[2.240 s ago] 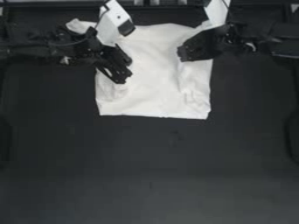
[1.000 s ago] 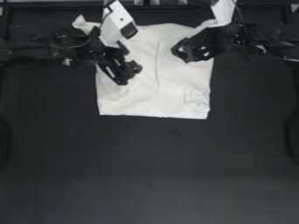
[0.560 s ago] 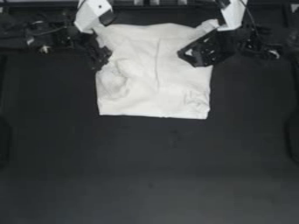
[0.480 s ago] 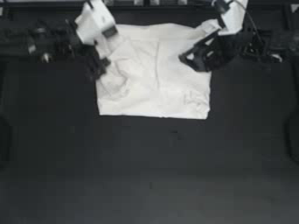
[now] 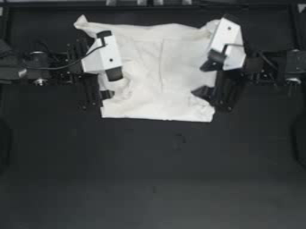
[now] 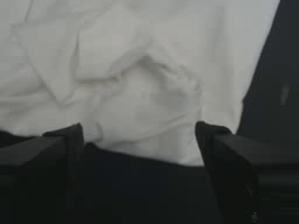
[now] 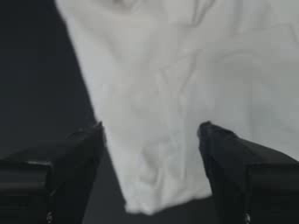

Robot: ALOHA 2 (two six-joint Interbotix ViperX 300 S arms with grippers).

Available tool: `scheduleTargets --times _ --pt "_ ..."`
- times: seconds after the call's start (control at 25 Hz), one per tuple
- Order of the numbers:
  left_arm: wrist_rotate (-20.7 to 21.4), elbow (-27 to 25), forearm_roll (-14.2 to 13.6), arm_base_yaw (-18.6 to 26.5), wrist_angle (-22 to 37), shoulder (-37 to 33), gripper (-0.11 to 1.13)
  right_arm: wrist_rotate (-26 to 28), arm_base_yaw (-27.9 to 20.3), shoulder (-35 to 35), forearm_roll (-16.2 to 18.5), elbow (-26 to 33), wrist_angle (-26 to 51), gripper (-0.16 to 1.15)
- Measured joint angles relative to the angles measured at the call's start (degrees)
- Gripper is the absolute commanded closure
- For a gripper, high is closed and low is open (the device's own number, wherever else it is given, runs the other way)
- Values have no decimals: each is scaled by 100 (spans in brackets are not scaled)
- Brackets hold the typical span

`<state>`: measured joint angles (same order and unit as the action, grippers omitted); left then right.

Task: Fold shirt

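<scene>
The plain white, soft, wrinkled short-sleeved T-shirt (image 5: 158,74) lies in a rumpled, roughly square heap on the dark bench (image 5: 155,179), up near the far edge in the overhead view, with one pointed corner of cloth sticking out at its far left. And here is the left gripper (image 5: 95,96), reaching in from the left side, sitting right at the shirt's left edge near the lower corner. Its jaws are spread wide apart, and in the left wrist view (image 6: 140,133) the bunched hem of the shirt (image 6: 134,78) lies between the two dark tips, with dark bench showing under the cloth edge; whether the tips touch the fabric cannot be told. Over on the other side, the right gripper (image 5: 218,96) comes in from the right and sits at the shirt's right edge, again by the lower corner. Its jaws are wide apart too. In the right wrist view (image 7: 151,131) a long strip of the shirt (image 7: 175,87) runs down between the two tips, its corner ending just past them, with bare bench off to one side.
</scene>
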<state>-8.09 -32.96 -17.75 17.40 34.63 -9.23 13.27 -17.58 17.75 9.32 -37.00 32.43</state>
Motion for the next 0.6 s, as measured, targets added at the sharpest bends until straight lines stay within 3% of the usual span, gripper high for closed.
scheduleTargets --times 0.24,0.6 --pt "466 -9 272 -158 123 132 -1 -1380 158 -193 -562 123 580 4" --pt "800 0 352 -185 264 686 -1 -1503 149 -729 -571 141 686 4"
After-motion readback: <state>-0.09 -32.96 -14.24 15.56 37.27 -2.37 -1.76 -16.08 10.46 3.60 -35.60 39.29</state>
